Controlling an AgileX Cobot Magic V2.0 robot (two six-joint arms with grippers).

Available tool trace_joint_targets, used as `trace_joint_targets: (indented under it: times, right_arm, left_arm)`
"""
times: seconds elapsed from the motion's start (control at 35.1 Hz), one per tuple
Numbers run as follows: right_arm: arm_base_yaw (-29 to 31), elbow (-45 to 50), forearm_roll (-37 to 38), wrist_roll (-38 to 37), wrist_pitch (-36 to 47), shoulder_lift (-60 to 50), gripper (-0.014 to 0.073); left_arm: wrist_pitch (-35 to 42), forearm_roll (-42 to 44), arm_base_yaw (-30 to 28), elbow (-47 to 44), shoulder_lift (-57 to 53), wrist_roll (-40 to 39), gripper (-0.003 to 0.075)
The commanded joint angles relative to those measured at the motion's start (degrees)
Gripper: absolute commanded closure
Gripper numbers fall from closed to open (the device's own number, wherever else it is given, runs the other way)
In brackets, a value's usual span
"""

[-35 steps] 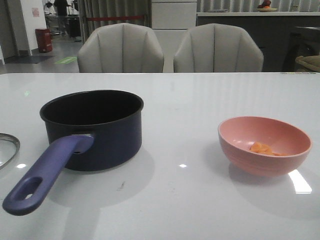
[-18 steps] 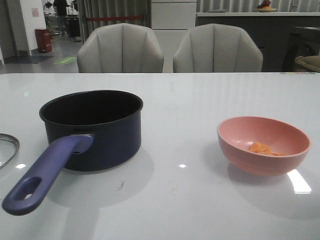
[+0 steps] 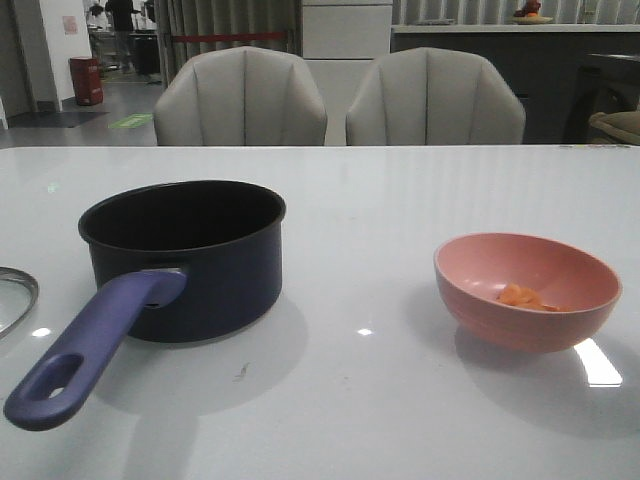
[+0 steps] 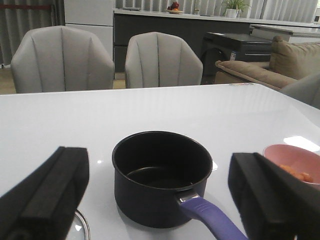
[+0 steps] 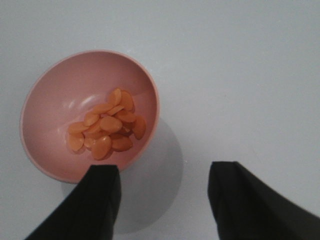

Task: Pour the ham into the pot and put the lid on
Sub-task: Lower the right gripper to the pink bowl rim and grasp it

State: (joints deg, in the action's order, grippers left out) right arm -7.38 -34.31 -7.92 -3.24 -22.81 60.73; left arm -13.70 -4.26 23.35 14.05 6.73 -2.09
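Observation:
The dark navy pot (image 3: 185, 255) stands on the left of the white table, empty, its purplish-blue handle (image 3: 90, 350) pointing toward the front left. It also shows in the left wrist view (image 4: 161, 175). The ham (image 3: 522, 296), several orange-pink slices, lies in the pink bowl (image 3: 527, 290) on the right; the right wrist view shows the ham (image 5: 105, 129) from above in the bowl (image 5: 50, 100). Only the rim of the glass lid (image 3: 15, 295) shows at the left edge, and in the left wrist view (image 4: 82, 227). My left gripper (image 4: 160, 192) is open, in front of the pot. My right gripper (image 5: 165, 175) is open above the table beside the bowl.
Two grey chairs (image 3: 240, 95) (image 3: 435, 95) stand behind the table's far edge. A sofa (image 4: 280, 60) is off to the right in the left wrist view. Bare white tabletop (image 3: 360, 260) lies between pot and bowl.

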Motion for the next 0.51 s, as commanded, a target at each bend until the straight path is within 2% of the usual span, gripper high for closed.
trace_joint_targets:
  times: [0.0, 0.48]
  right_arm:
    - [0.09, -5.29, -1.63, -0.10, 1.97, 6.41, 0.0091]
    - [-0.98, -15.98, -1.63, -0.10, 2.90, 27.82, 0.0091]
  left_arm:
    - [4.74, -0.06, 0.43, 1.62, 0.77, -0.05, 0.0117]
    - [4.74, -0.06, 0.43, 1.62, 0.77, -0.05, 0.0117]
